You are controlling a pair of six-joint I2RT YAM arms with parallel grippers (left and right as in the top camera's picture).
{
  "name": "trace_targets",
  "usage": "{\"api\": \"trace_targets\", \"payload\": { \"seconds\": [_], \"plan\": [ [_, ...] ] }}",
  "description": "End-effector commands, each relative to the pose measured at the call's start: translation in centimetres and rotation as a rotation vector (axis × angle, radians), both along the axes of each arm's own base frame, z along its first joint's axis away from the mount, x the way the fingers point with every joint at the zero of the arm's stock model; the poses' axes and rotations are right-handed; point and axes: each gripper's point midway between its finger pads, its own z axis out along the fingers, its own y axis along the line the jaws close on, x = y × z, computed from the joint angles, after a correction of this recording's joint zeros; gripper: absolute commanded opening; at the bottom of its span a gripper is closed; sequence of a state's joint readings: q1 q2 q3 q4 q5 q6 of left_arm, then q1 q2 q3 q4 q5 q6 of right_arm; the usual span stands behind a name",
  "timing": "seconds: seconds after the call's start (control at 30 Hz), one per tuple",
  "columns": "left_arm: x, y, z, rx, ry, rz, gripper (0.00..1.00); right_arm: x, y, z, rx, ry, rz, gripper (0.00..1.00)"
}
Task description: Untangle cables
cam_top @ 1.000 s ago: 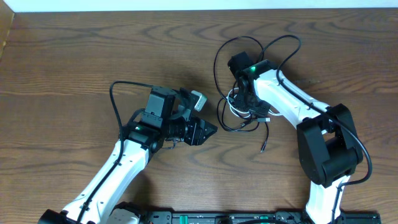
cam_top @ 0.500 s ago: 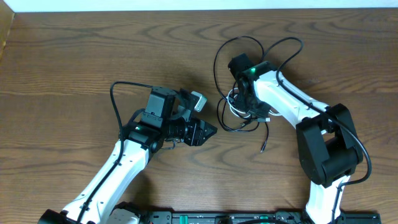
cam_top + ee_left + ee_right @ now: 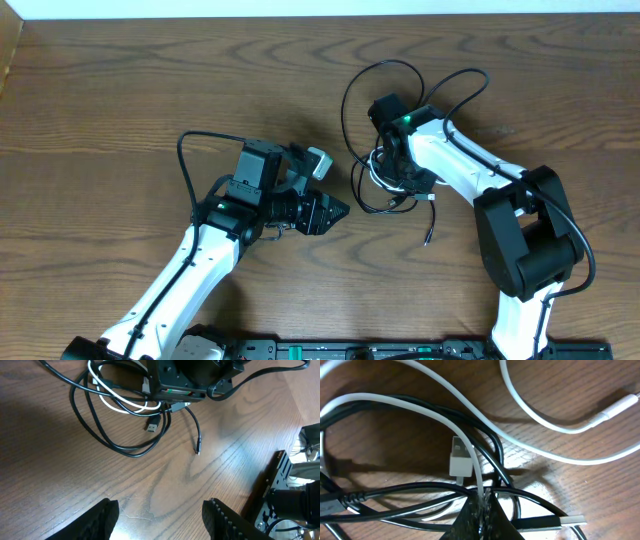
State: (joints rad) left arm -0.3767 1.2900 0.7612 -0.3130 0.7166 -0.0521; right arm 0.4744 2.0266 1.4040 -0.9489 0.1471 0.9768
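The cables (image 3: 385, 190) lie tangled right of the table's middle, black loops mixed with a white cord. My right gripper (image 3: 396, 172) points down into the knot. In the right wrist view its fingertips (image 3: 482, 510) are shut on the white cable (image 3: 468, 435), beside a small white plug (image 3: 460, 462), with black cables (image 3: 395, 492) crossing under them. A black plug with a silver tip (image 3: 555, 521) lies to the right. My left gripper (image 3: 340, 212) hovers left of the tangle, open and holding nothing. Its wrist view shows the black loops (image 3: 115, 446), a USB plug (image 3: 152, 425) and a thin cable end (image 3: 197, 451).
Black cable loops (image 3: 375, 75) reach toward the far side of the wooden table (image 3: 120, 90). A loose black cable end (image 3: 428, 238) lies near the right arm. The arm-mounting rail (image 3: 400, 350) runs along the front edge.
My right gripper has closed on the white cable. The tangle and its loose black end have shifted slightly. The left arm has not moved.
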Motion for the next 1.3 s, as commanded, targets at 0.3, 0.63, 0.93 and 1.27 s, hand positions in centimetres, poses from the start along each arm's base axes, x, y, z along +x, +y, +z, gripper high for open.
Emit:
{"api": "trace_targets", "payload": {
  "seconds": [0.3,0.63,0.93,1.27],
  "plan": [
    [-0.3,-0.1,0.0,-0.006,0.005,-0.013,0.6,3.4,0.3,4.8,-0.031,-0.122,0.322,0.01],
    [-0.3,0.3,-0.6,0.025,0.015,0.006,0.6,4.8,-1.0,16.2,-0.025,-0.308,0.451,0.01],
    [-0.3,0.5,-0.7,0.036,0.018,0.011,0.6,2.2,-3.3,24.5,-0.032,-0.438,0.475,0.01],
    [-1.0,-0.3,0.0,-0.024,0.035,-0.034,0.66,-0.5,-5.4,32.8,-0.031,-0.672,0.412,0.01]
  ]
}}
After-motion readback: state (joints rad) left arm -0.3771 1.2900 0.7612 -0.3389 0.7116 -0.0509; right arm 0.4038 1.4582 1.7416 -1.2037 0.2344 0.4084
